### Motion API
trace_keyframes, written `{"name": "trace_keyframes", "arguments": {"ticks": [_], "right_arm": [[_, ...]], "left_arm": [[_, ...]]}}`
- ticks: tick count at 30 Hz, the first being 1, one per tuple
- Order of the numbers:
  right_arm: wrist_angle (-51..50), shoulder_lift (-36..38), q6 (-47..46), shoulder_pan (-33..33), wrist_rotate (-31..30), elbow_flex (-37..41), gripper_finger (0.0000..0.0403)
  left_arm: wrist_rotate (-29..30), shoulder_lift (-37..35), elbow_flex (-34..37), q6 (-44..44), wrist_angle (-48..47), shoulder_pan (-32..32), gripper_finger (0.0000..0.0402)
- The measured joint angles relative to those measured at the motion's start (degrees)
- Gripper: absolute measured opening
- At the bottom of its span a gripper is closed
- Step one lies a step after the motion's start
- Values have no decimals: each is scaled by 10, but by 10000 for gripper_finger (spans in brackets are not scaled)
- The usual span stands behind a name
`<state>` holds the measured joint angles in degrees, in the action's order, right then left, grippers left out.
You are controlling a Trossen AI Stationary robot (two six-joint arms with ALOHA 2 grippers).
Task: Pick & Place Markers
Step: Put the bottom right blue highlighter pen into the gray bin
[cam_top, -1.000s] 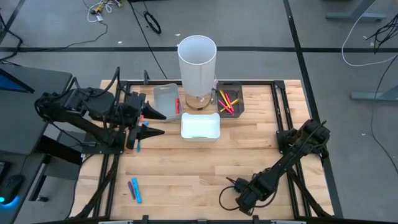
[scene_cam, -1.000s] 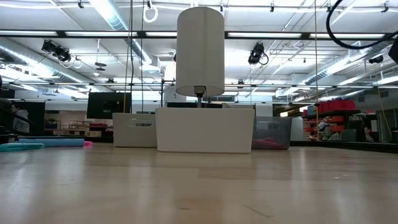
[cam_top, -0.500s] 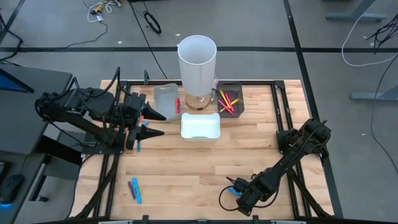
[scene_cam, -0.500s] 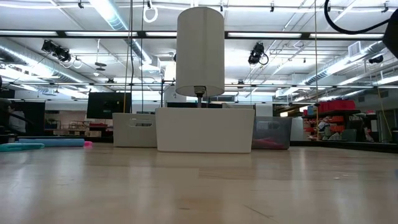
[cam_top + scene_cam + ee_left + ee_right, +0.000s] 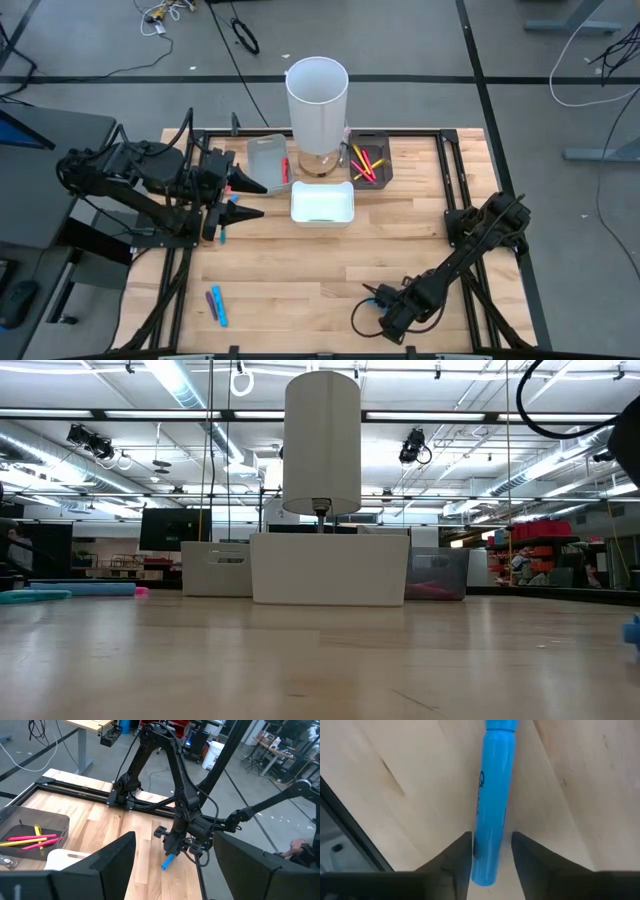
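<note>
My right gripper [image 5: 377, 301] is at the table's near edge, right of the middle, part open around a blue marker [image 5: 492, 810]. That marker also shows in the left wrist view [image 5: 168, 861] and at the low view's right edge [image 5: 632, 630]. My left gripper [image 5: 252, 198] hovers open at the table's left side, beside the grey tray [image 5: 265, 160]. A blue and a purple marker [image 5: 216, 305] lie flat on the table near its near-left corner. Yellow and red markers lie in the dark tray [image 5: 378, 170], and one red marker [image 5: 285, 170] lies in the grey tray. My right gripper has the blue marker between its two open fingers [image 5: 462, 855] near one end [image 5: 485, 865]. The fingers lie along the marker, which sticks out ahead of them. Whether its free end touches the wood [image 5: 165, 865] I cannot tell.
A tall white cylinder [image 5: 317, 100] stands at the far edge between the grey and dark trays. A white tray [image 5: 322, 205] sits just in front of it. Black frame rails [image 5: 460, 200] run along the table's sides. Bare wood lies between the white tray and my right gripper.
My right gripper has stayed almost in place around the blue marker. The marker's end has come into the low view at its right edge, where it did not show before. My left arm has kept still.
</note>
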<state>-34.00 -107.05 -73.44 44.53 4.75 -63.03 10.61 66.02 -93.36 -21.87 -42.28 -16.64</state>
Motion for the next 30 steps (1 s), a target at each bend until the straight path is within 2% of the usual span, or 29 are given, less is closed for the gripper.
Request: {"name": "trace_keyframes", "arguments": {"ticks": [4,11,23,30], "right_arm": [[36,2,-12,0,1,29,141],[39,2,-11,0,1,41,122],[17,2,-7,1,-30,41,126],[14,2,-11,1,-33,41,83]], "left_arm": [[0,0,0,0,0,0,270],[0,0,0,0,0,0,270],[0,0,0,0,0,0,270],[0,0,0,5,-3,1,270]]}}
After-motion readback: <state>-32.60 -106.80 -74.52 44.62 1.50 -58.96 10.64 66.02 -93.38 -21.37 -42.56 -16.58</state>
